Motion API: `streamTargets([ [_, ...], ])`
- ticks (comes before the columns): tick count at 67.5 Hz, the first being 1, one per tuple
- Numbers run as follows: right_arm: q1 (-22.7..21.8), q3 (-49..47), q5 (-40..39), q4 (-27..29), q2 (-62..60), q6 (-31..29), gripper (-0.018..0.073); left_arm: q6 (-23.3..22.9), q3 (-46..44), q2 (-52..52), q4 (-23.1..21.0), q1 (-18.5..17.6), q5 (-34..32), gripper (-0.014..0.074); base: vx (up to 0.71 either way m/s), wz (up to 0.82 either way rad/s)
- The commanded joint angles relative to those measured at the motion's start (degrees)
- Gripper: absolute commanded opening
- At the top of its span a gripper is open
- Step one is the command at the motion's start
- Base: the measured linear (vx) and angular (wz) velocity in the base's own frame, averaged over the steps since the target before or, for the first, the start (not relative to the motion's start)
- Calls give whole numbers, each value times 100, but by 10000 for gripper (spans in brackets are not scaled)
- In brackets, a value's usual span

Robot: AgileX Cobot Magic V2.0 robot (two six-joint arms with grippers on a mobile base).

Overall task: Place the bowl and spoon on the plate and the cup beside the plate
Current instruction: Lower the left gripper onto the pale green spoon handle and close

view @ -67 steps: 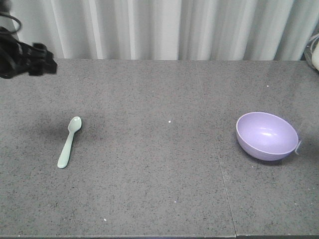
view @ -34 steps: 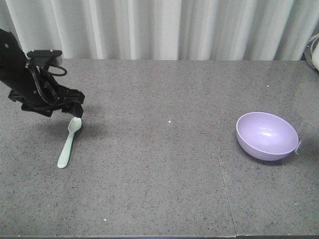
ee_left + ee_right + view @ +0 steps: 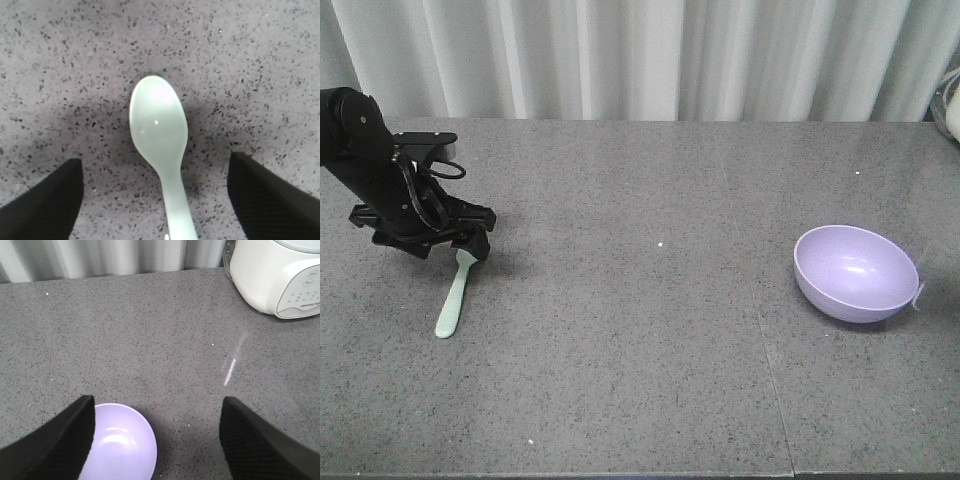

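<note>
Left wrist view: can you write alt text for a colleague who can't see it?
A pale green spoon lies on a speckled grey counter, rounded end toward the top, handle running off the bottom edge. The two black fingers of the left hand stand open on either side of its neck, not touching it.
</note>
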Motion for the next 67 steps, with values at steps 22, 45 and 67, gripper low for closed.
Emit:
streamTargets([
  [22, 2, -193, -469, -77, -89, -41, 514, -213, -176, -191, 156, -229, 115, 557, 0, 0],
  [45, 2, -193, -474, -65, -89, -41, 514, -492, -162, -155, 230, -264, 299, 556, 0, 0],
  [67, 2, -193, -474, -60, -89, -41, 514, -617, -160, -143, 319, -277, 390, 556, 0, 0],
])
